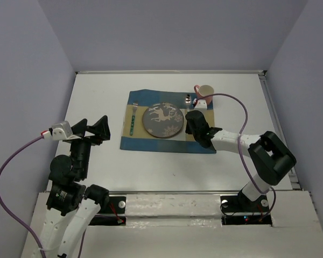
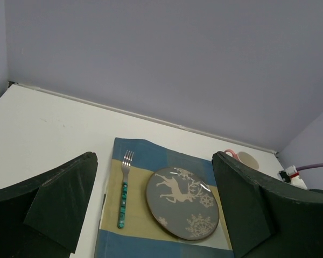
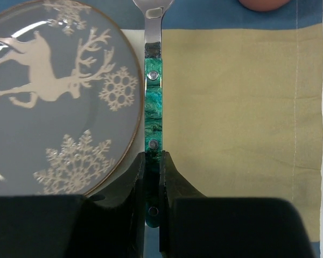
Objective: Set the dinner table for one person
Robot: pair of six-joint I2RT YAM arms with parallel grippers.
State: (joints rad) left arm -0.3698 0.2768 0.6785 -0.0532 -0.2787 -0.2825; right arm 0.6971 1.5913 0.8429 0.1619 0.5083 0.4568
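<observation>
Broadly, the bench (image 1: 97, 166) carries a checked placemat (image 1: 151, 144) at its centre, with the plate (image 1: 162, 120) on it. Just right of the plate runs a green-handled spoon (image 3: 153, 102), long axis near-to-far, bowl end far. The right tool (image 3: 152, 161), nearly closed, pinches its near end; that arm stretches low and leftward. The left tool (image 1: 91, 128) hangs wide open, empty, well left of the placemat.

Diffuse overhead light is filling all views evenly. The dinner table (image 1: 97, 107) is reading bright white without clipping. Only a soft, short shadow is lying under the right arm (image 1: 229, 141). The plate (image 3: 59, 102) is catching small glare streaks at its left rim, and the spoon (image 3: 153, 80) neck is glinting. The left wrist view is looking slightly soft. The right wrist view is rendering the placemat (image 3: 231, 107) weave sharply.
</observation>
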